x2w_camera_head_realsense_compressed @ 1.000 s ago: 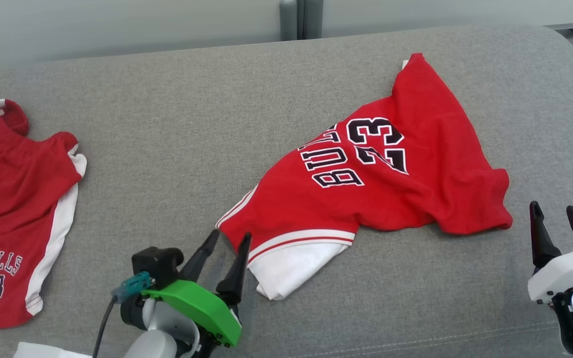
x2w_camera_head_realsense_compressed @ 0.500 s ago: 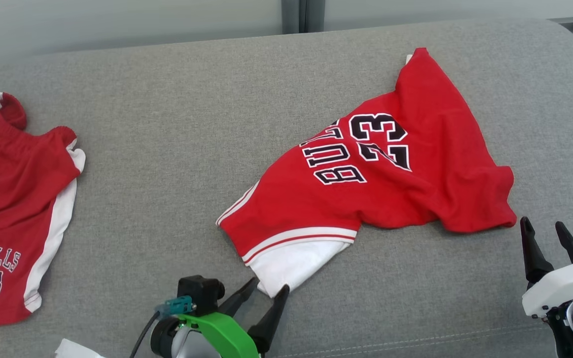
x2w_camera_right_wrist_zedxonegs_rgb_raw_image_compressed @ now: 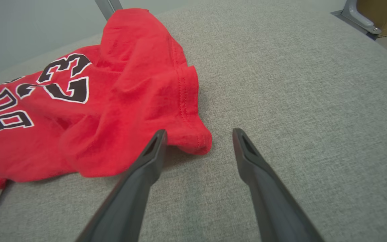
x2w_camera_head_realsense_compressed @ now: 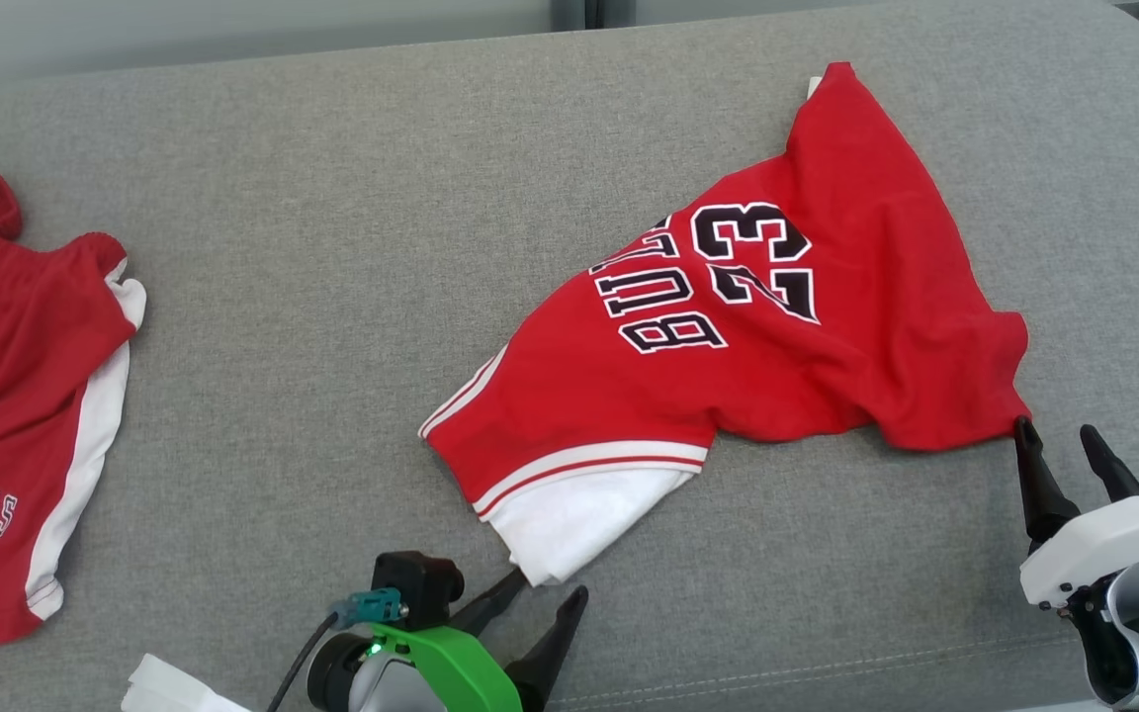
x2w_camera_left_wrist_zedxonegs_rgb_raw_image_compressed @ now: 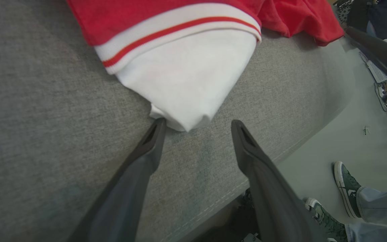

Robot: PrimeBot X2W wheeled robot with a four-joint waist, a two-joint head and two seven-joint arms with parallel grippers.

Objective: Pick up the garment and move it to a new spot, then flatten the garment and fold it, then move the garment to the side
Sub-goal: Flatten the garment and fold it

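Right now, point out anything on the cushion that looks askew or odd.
The red jersey lies skewed and rumpled on the grey cushion: its lettering is partly hidden under a crease, its right end is bunched, and a white layer pokes out at the near corner. Nothing looks spilled or torn.

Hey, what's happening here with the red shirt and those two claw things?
A two-armed robot is about to pick up the crumpled red jersey lying on the grey cushion. Its left gripper is open right at the jersey's white corner, and its right gripper is open at the red corner on the other side. Nothing is gripped yet. A second red garment lies off to the left.
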